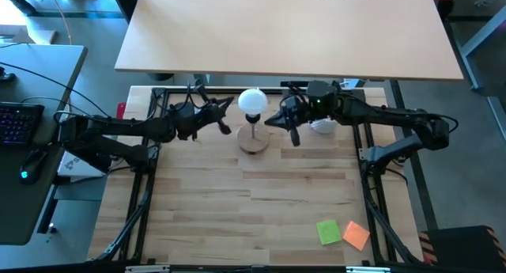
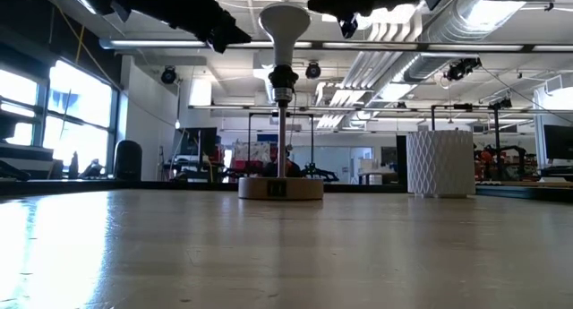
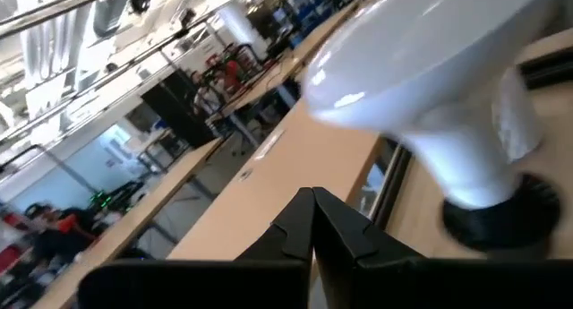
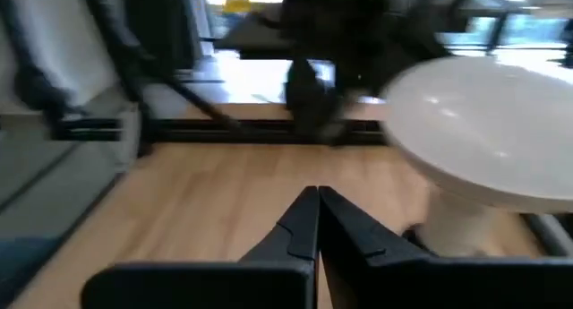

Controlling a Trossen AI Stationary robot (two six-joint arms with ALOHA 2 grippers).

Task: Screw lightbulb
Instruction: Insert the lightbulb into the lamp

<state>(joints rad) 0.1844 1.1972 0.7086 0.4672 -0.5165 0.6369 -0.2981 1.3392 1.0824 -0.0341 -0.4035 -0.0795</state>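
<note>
The left hand [image 1: 224,107] hangs just left of the lightbulb [image 1: 253,101], fingers pressed together on nothing. The lightbulb stands upright in the black socket [image 2: 283,79] of the round wooden lamp base [image 1: 254,142], near the back of the worktop [image 1: 261,210]. It looks light, smooth and breakable; a gentle hold around the globe seems safest. The right hand [image 1: 277,119] waits just right, also closed and empty.

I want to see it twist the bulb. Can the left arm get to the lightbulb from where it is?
Probably yes. The left gripper sits close beside the lightbulb with nothing between them, but its jaws are shut and must open first.
</note>
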